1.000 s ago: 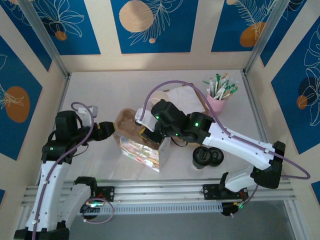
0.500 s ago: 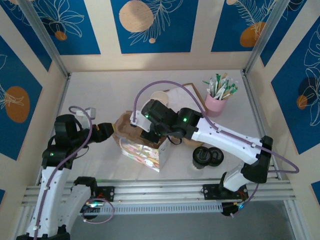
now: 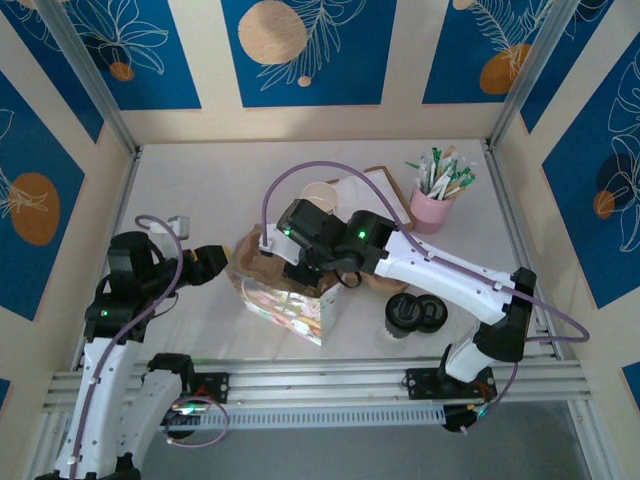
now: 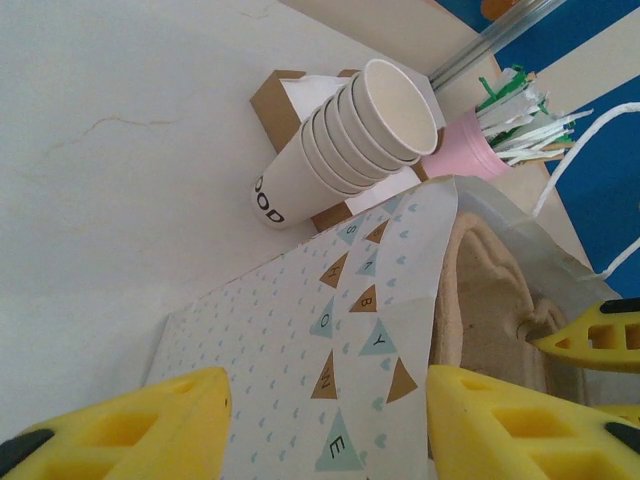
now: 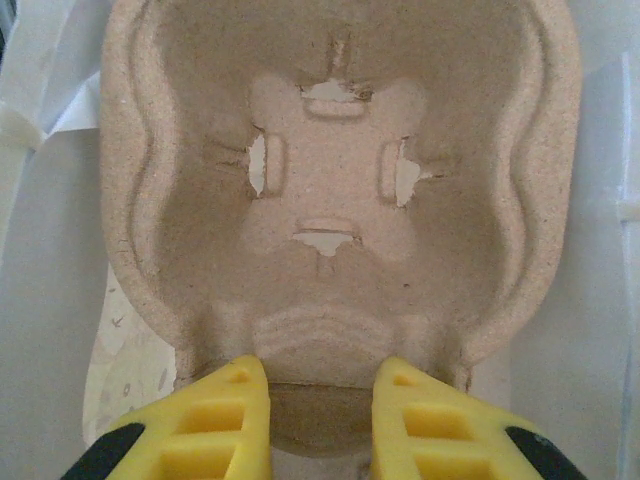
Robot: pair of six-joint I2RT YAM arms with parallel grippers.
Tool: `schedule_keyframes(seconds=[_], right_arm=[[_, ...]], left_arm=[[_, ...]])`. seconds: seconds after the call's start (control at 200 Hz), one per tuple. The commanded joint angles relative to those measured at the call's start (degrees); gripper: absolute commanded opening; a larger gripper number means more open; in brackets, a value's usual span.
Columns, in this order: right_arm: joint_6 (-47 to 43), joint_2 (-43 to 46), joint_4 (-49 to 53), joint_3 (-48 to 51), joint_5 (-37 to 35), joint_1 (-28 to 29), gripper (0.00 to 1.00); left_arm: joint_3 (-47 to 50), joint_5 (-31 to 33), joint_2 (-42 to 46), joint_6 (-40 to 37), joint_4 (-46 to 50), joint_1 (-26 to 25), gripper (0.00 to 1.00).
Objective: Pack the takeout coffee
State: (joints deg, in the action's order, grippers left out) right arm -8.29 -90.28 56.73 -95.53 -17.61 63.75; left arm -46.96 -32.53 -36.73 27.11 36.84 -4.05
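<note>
1. Clamping the narrow middle bridge of the cardboard carrier (image 5: pixel 330 200), the right gripper (image 5: pixel 320 385) has one yellow finger on each side of that bridge. Its wrist camera looks straight into one moulded cup hole with four slits in the floor.
2. Seen from above, the right arm reaches in from the right of the paper bag (image 4: pixel 330 300), and its wrist hangs over the bag's open mouth.
3. The left gripper (image 4: pixel 325 385) is about half open at the paper bag's left side. The wall printed with small triangular flags and letters runs between its two yellow fingers, which stand wide apart.
4. The carrier sits in the mouth of the bag. Its brown pulp edge shows just inside the patterned wall in the left wrist view, and pale bag walls rise on both sides of it in the right wrist view.
5. The takeout coffee (image 3: pixel 405 312), with its round black lid, stands on the table (image 4: pixel 120 200) to the right of the bag, well apart from both grippers and outside the carrier. A second black round lid (image 3: pixel 433 313) lies touching it on the side away from the bag.
6. Beyond the bag is a stack of cream paper cups (image 4: pixel 350 130) resting against a brown box (image 4: pixel 275 95). A pink cup (image 4: pixel 465 155) of green and white sticks stands just right of them.
</note>
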Motion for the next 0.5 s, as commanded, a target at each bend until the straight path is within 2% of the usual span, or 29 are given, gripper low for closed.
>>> schedule_keyframes(seconds=[0.0,0.21,0.495], right_arm=[[0.6,-0.6,1.8,-1.0,1.1,0.0,0.06],[1.8,-2.9,3.3,-2.0,0.5,-0.3,0.07],[1.6,-7.4,7.3,-4.7,1.4,-0.5,0.07]], left_arm=[[0.8,0.2,0.9,0.5,-0.2,-0.5,0.54],[1.1,-0.6,1.6,1.3,-0.7,-0.6,0.54],[4.1,-4.3,3.4,4.1,-6.0,-0.9,0.54]])
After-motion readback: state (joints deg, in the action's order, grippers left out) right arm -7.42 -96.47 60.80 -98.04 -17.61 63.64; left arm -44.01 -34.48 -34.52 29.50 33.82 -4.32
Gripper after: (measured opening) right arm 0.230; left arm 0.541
